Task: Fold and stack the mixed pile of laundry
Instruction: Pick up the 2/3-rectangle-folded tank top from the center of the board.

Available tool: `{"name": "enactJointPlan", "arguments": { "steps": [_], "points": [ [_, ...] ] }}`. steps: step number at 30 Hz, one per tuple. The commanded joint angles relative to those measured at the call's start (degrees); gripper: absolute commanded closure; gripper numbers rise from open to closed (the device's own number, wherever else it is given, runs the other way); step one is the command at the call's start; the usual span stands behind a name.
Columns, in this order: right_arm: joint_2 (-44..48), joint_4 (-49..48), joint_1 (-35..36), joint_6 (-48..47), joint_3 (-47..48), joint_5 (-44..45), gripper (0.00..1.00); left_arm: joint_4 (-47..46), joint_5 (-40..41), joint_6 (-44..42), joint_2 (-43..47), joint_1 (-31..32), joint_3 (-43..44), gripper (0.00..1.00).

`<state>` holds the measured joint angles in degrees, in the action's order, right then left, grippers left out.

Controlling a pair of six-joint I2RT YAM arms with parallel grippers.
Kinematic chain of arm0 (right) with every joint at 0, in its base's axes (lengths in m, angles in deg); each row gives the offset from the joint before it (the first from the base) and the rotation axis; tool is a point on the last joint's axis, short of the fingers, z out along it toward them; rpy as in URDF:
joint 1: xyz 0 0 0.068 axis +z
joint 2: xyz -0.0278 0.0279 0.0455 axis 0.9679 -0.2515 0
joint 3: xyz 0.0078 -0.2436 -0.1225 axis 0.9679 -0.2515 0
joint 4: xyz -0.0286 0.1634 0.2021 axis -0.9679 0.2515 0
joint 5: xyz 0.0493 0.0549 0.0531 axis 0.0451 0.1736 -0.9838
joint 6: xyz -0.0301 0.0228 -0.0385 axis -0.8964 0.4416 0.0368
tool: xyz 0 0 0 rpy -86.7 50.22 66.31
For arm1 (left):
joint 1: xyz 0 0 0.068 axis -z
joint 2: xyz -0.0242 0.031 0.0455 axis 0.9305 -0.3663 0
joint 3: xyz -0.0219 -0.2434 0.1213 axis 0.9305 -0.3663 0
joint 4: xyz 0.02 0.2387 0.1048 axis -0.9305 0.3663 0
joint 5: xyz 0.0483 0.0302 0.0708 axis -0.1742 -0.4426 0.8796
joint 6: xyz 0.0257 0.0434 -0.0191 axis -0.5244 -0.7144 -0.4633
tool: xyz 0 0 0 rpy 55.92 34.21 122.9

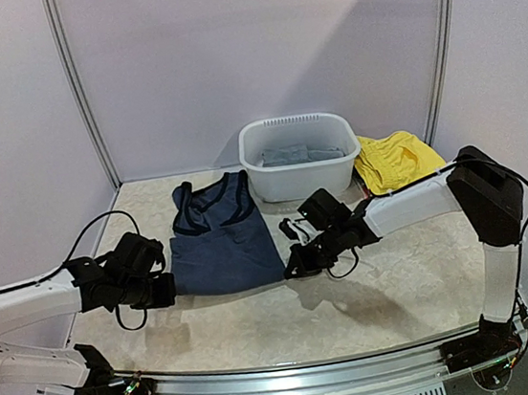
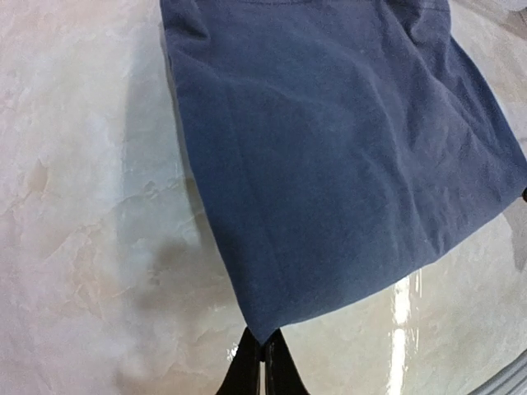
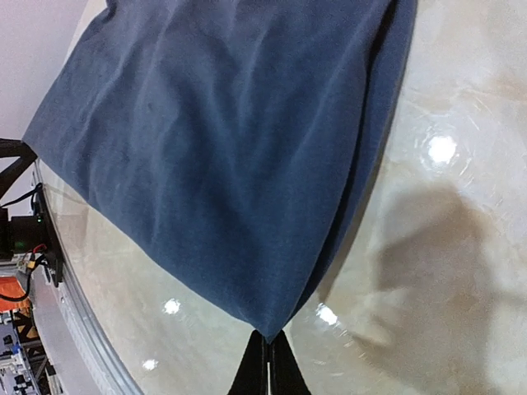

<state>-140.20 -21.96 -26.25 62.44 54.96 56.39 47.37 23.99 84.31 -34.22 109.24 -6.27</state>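
Note:
A navy tank top [image 1: 219,237] lies folded on the table with its near edge held up, straps toward the back, plain side up. My left gripper [image 1: 169,288] is shut on the near left corner of its fold; in the left wrist view the corner [image 2: 262,329] sits pinched between the black fingertips [image 2: 247,370]. My right gripper [image 1: 292,269] is shut on the near right corner of the fold, seen in the right wrist view [image 3: 268,327]. A yellow garment [image 1: 394,160] lies at the back right. A grey garment [image 1: 302,153] lies in the white basin. A bit of reddish cloth shows under the yellow garment's left edge.
The white plastic basin [image 1: 302,179] stands at the back centre, just behind the tank top. The table's near metal edge [image 1: 295,372] runs along the front. White walls close in the back and sides.

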Motion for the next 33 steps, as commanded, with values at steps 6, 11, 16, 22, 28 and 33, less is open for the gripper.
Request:
{"name": "enactJointPlan", "arguments": {
  "steps": [6,11,16,22,28,33],
  "points": [
    [11.7,6.5,5.3,0.1,-3.7,5.8,1.0,13.5,2.5,6.0,9.6,7.7,1.6,1.0],
    [16.4,10.5,9.2,0.6,-4.0,10.4,1.0,18.7,2.2,8.6,14.2,11.9,3.3,1.0],
    [21.4,13.2,12.7,2.8,-5.5,15.6,1.0,23.0,1.2,11.0,17.7,15.6,4.7,1.0],
    [25.8,16.3,15.8,4.4,-5.8,19.8,1.0,26.3,2.2,12.6,22.7,18.4,6.8,1.0],
    [27.6,19.3,16.6,5.2,-4.6,22.4,1.0,25.4,2.1,12.5,23.9,19.5,8.5,1.0],
    [29.3,23.2,16.7,4.4,-1.4,26.5,1.0,24.8,4.4,11.2,22.4,19.7,11.1,1.0]
  ]
}}
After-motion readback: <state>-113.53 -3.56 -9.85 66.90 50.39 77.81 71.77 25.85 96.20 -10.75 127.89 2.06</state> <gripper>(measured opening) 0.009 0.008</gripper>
